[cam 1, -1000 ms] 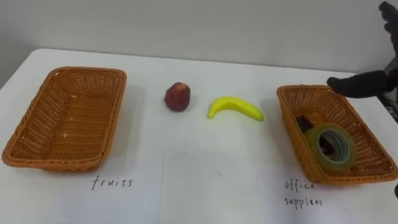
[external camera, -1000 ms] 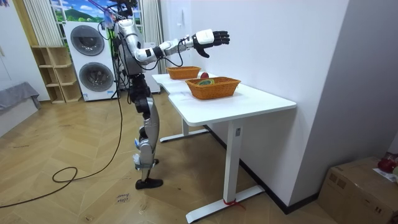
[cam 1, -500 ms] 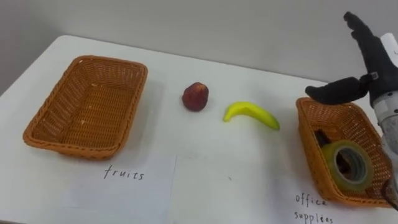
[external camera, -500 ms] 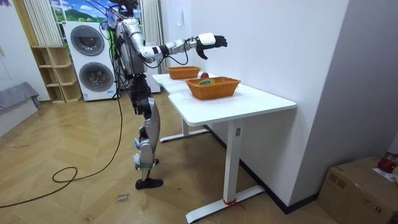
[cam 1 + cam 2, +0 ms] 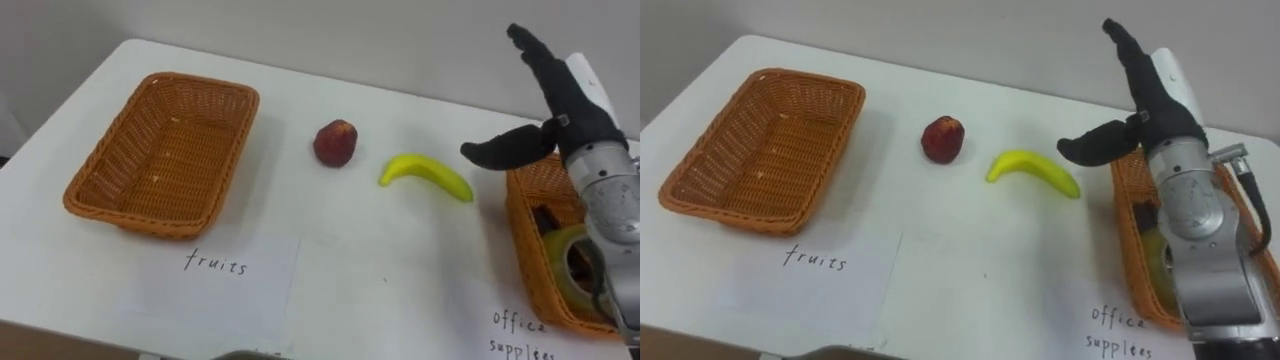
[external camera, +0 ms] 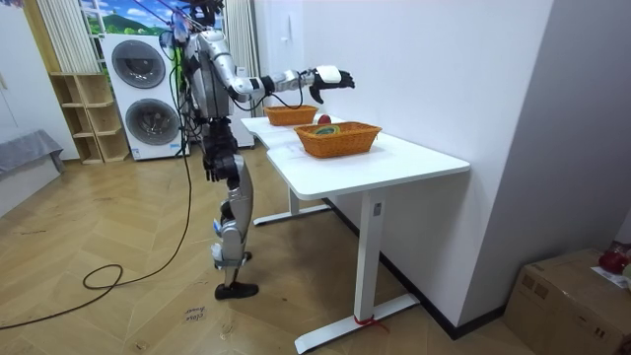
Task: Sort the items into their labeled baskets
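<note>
A white table (image 5: 970, 240) spreads across the scene; at its far left lies an empty wicker basket (image 5: 730, 208), set at a slant, and a paper sheet (image 5: 810, 280) with handwriting lies just on its near side; a red apple (image 5: 942, 138) sits near the middle, well apart from that basket; a yellow banana (image 5: 1032, 170) lies just to its right; the right hand (image 5: 1155, 125) hangs above the table right of the banana, fingers straight and thumb spread toward it; behind the forearm stands a second wicker basket (image 5: 1130, 215), partly hidden; another handwritten sheet (image 5: 1110, 330) lies just on its near side.
</note>
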